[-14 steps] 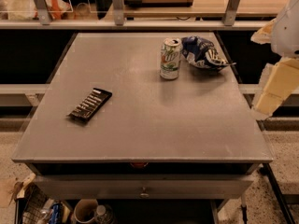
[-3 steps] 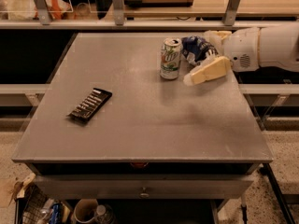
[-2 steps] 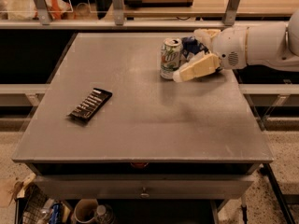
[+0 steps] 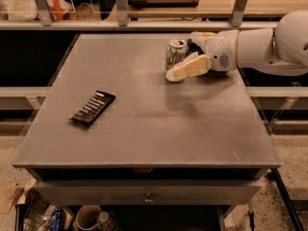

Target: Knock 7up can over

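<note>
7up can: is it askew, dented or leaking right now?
The white and green aluminium 7up can stands at the far right of the grey table, upright, not tipped. The gripper, jaws open, reaches near its top from the right. No dent or spill shows.
</note>
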Tool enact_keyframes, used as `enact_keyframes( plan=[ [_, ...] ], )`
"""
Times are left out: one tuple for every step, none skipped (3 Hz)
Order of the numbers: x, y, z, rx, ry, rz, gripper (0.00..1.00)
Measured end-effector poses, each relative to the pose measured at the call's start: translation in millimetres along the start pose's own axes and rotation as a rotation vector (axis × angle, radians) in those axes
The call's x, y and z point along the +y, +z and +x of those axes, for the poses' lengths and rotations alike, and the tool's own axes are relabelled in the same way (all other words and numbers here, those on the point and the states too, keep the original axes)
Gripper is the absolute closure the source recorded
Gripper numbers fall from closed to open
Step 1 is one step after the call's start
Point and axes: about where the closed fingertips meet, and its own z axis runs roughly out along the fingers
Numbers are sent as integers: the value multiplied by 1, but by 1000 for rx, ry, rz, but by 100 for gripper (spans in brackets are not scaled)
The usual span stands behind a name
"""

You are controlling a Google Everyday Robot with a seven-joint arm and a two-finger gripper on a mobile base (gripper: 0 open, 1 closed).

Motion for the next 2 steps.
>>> enact_keyframes(
  plan=[
    [-25,10,21,8,22,56,0],
    [-25,10,21,8,22,56,0]
  ],
)
